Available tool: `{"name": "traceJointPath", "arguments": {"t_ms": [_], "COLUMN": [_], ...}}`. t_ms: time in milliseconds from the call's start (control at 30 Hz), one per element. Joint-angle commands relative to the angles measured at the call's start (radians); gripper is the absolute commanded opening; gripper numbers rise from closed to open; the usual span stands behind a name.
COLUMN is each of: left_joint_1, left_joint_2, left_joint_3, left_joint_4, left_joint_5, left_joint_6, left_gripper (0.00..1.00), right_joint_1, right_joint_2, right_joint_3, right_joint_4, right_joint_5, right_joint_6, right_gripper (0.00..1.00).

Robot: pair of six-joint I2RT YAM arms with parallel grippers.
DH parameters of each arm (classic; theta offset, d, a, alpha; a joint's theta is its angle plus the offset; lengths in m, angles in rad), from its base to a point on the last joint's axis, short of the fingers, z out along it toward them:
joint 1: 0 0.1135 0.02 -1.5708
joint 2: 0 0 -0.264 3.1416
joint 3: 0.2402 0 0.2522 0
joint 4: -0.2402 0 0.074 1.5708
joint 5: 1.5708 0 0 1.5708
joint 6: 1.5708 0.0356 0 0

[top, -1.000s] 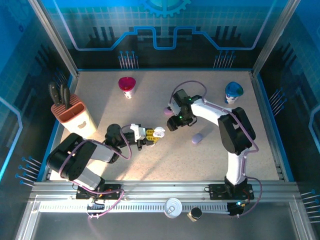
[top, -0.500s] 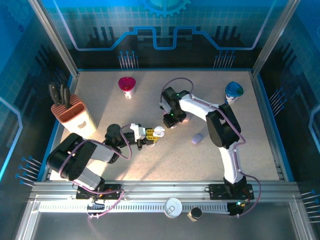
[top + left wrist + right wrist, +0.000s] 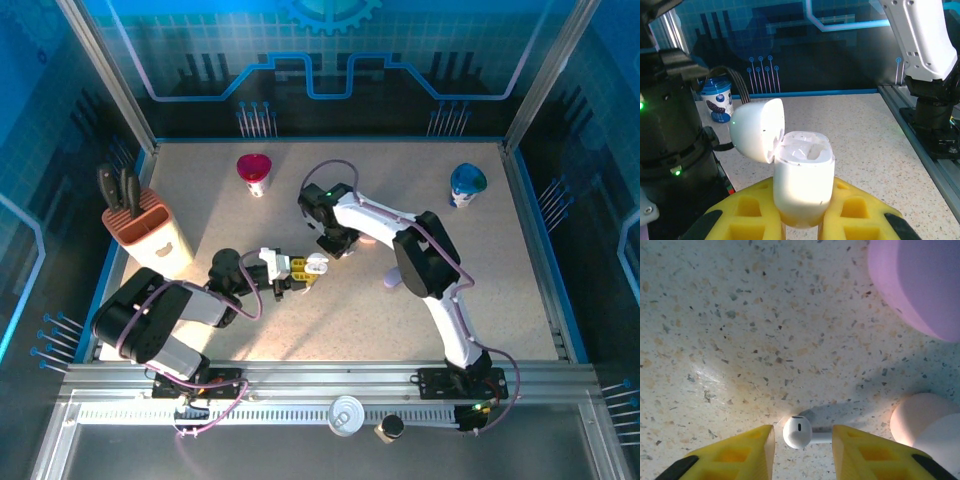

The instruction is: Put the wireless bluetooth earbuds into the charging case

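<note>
Left wrist view: the left gripper (image 3: 803, 205) is clamping its yellow fingers (image 3: 742, 212) on the lower body of a white oval plastic charging case (image 3: 802, 175). The case is standing upright, and its hinged lid (image 3: 758, 130) is hanging open to one side. Right wrist view: a small white plastic earbud (image 3: 797, 432) is lying on the speckled beige tabletop (image 3: 740, 315), its stem pointing right in the picture. The right gripper (image 3: 803, 442) is straddling it with narrow jaws, a gap showing on the bulb side. A lilac oval case (image 3: 920, 285) is lying beyond. Top external view: the two grippers are sitting just beside each other near the table's centre.
</note>
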Motion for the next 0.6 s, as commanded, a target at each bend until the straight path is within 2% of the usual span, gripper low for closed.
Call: {"name": "traceJointPath", "arguments": {"t_ms": [0, 167, 567], "left_joint_1": [0.006, 0.007, 0.006], "left_joint_2": [-0.025, -0.023, -0.017], "left_joint_3": [-0.023, -0.026, -0.026], "left_joint_4": [0.027, 0.027, 0.026], "left_joint_5": [0.017, 0.018, 0.024], "left_joint_6": [0.014, 0.011, 0.010], "left_gripper": [0.06, 0.06, 0.06], "right_joint_1": [0.021, 0.028, 0.028], "right_joint_2": [0.037, 0.051, 0.071], "right_joint_3": [0.039, 0.046, 0.053], "right_joint_4": [-0.064, -0.065, -0.084], "right_joint_5": [0.045, 0.054, 0.069], "right_joint_6": [-0.025, -0.020, -0.014], "right_gripper": [0.32, 0.28, 0.25]}}
